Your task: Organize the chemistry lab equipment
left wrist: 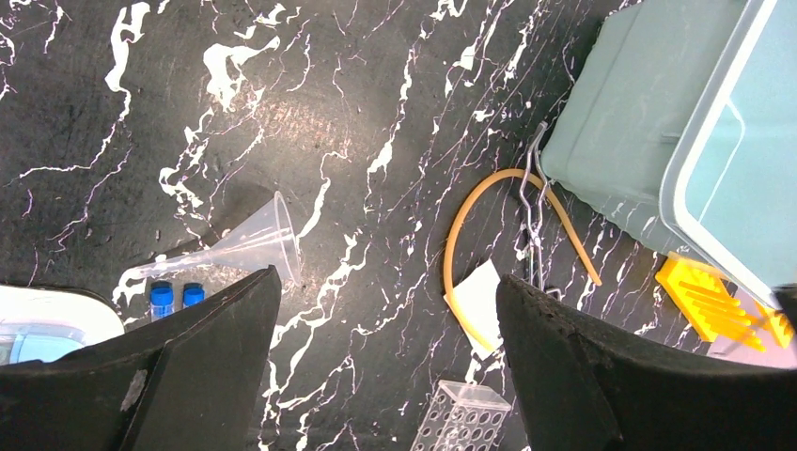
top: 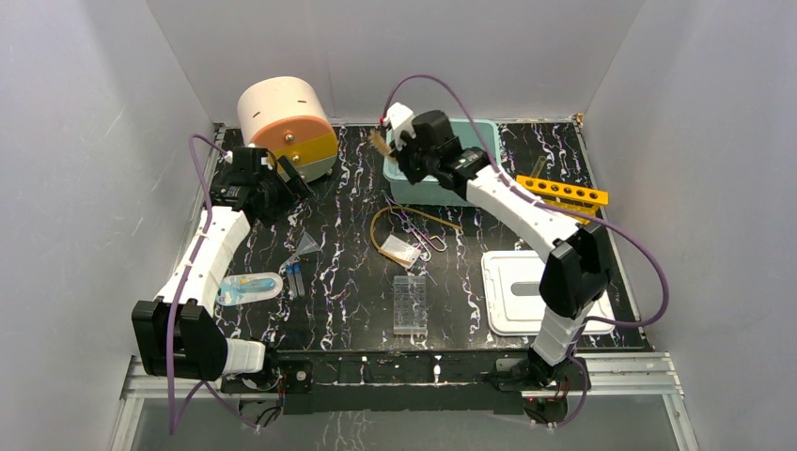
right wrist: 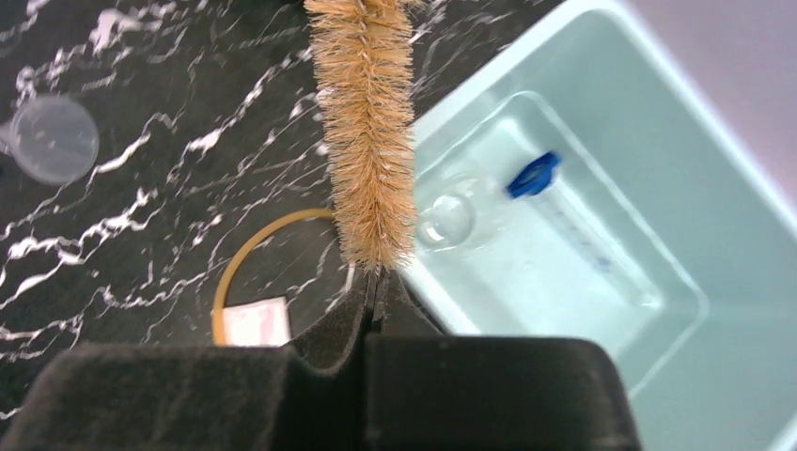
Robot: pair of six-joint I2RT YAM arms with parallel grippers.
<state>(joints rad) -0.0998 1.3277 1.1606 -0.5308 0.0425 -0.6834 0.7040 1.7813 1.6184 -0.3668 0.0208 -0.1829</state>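
Right gripper (right wrist: 376, 293) pinched tight on tan bristle brush (right wrist: 367, 132), over rim of pale teal bin (right wrist: 677, 169); blue-footed clear cylinder (right wrist: 564, 225) lying inside. Left gripper (left wrist: 387, 287) spread wide, empty, above black marbled bench (left wrist: 376, 94), clear funnel (left wrist: 258, 240) lying near.

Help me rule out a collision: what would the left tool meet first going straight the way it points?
Probably the bare tabletop between the clear funnel and the tan tube loop; the open left tool faces that gap, though depth is unclear.
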